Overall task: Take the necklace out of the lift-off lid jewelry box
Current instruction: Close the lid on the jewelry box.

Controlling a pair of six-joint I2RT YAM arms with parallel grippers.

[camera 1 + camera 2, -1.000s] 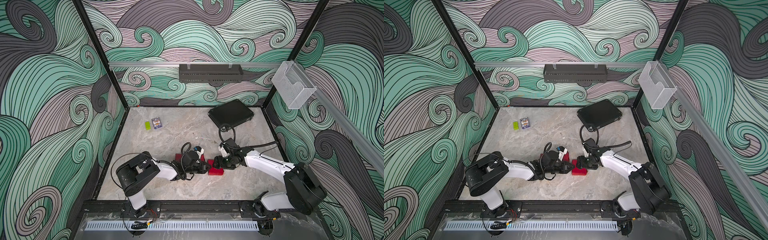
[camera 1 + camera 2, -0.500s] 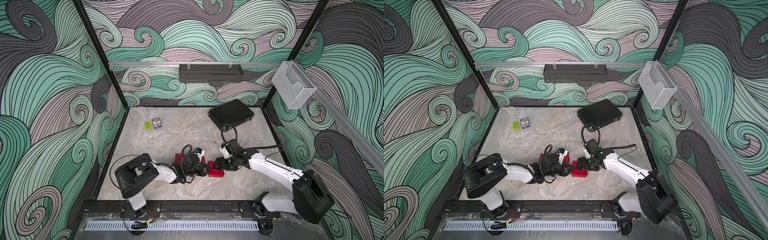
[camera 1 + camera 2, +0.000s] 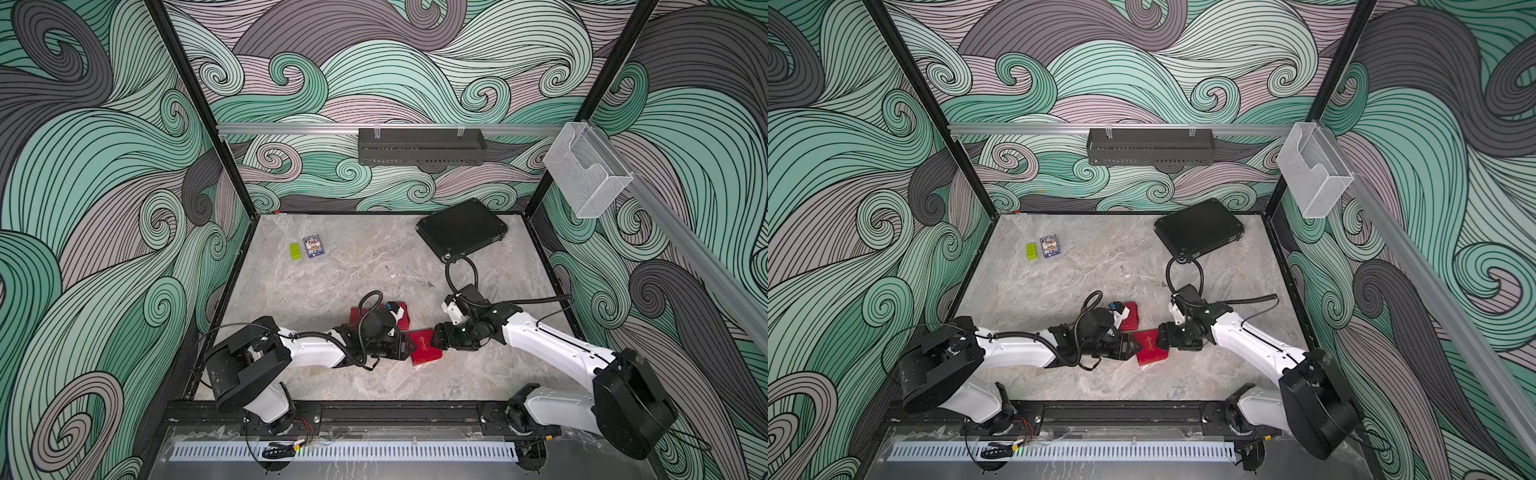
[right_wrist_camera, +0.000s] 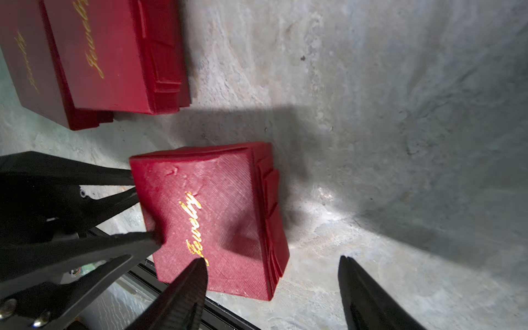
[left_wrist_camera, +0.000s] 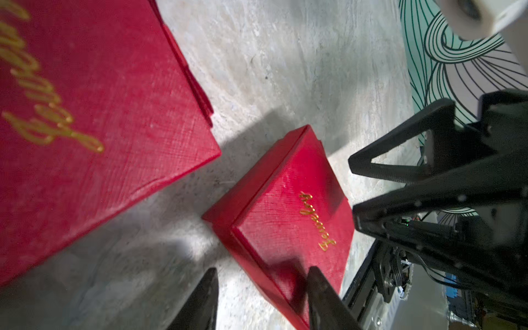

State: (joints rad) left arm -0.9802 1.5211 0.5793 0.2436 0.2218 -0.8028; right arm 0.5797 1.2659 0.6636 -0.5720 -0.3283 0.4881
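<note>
Table: grey marbled top (image 3: pixel 332 282); all the work sits near its front edge.
Arms: the left arm (image 3: pixel 316 353) and right arm (image 3: pixel 548 345) reach in low from opposite sides and meet at one small red box.
Black case: lies flat at the back right (image 3: pixel 462 228), well apart from the work.
Larger red boxes: two of them (image 4: pixel 114 57), closed, just beside the small box and partly under the left wrist in both top views.
Jewelry box: small, red, gold script on top (image 4: pixel 211 217), flat on the table between the two grippers, lid on.
Left gripper: spread (image 5: pixel 263 270), one tip over the edge of the lid, the other over the bare table beside the box, gripping nothing.
Right gripper: spread wide (image 4: pixel 271 260), one fingertip (image 4: pixel 197 265) over the lid near the script, the other out past the stepped side, clear of it.
Necklace: not to be seen in the box, which is closed. A thin silvery chain (image 3: pixel 409 277) lies on the bare table farther back, and I cannot tell whether it is the necklace.
Step in hand: most likely getting a hold on the box before the lid comes off.
Next move: one gripper should brace the base. The other should shift so that its fingers straddle the lid's sides, pinch only the lid and lift it straight up.
</note>
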